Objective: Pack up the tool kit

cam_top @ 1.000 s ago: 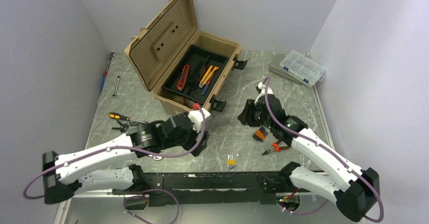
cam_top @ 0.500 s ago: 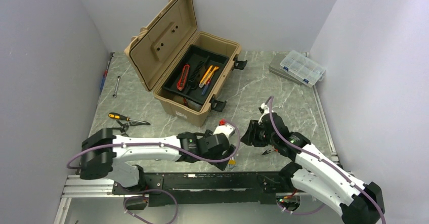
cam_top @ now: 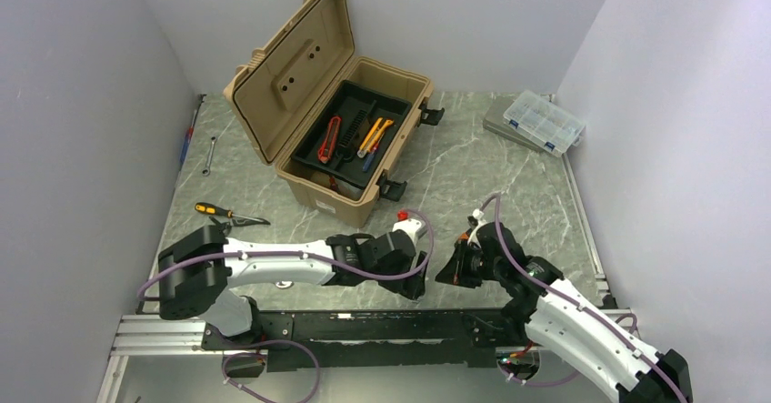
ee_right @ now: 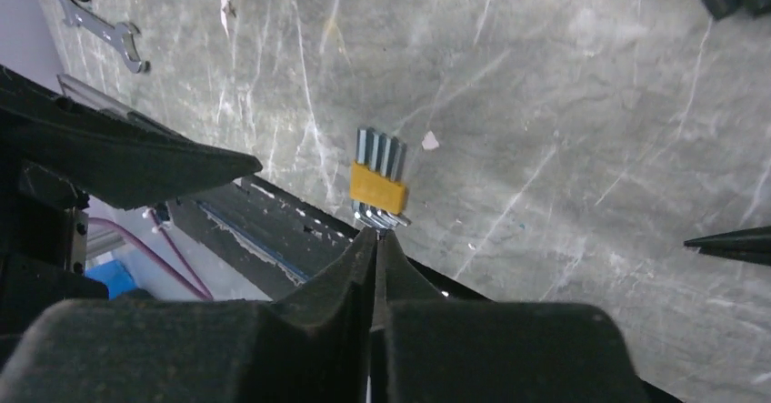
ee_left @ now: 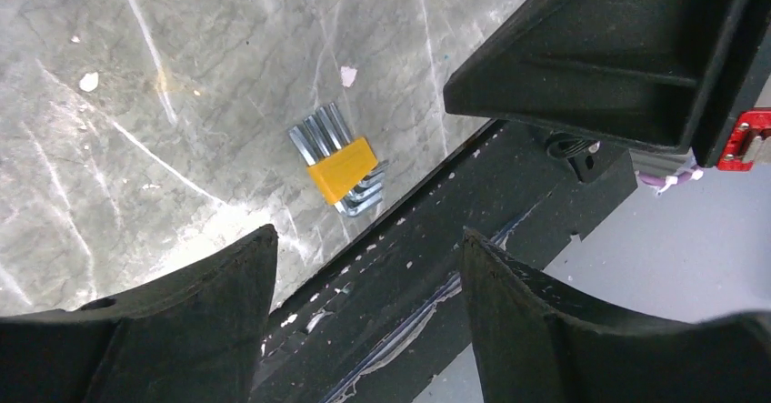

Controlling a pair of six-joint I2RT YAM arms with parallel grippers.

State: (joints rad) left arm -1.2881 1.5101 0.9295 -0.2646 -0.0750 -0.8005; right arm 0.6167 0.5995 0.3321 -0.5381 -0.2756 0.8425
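From overhead, the tan toolbox (cam_top: 318, 189) stands open toward 11 o'clock on the table (cam_top: 509, 185). Its lid is up and its black insert tray (cam_top: 364, 110) holds a red-handled and a yellow-handled tool. A clear organiser case (cam_top: 544, 121) lies at 2 o'clock, well apart. The left gripper (cam_top: 416, 285) and right gripper (cam_top: 452, 269) sit just beside each other at the 6 o'clock edge, hiding what lies under them.

The wrist cameras show it: a hex key set (ee_left: 343, 168) in a yellow holder, flat on the marble just beside the black rail (ee_left: 436, 266). In the left wrist view the jaws stand wide apart, holding nothing, with the set toward 12 o'clock of the tips. In the right wrist view the fingers are pressed together on nothing, tips close to the keys' bent ends — and a wrench (ee_right: 100, 32) shows at 10 o'clock.
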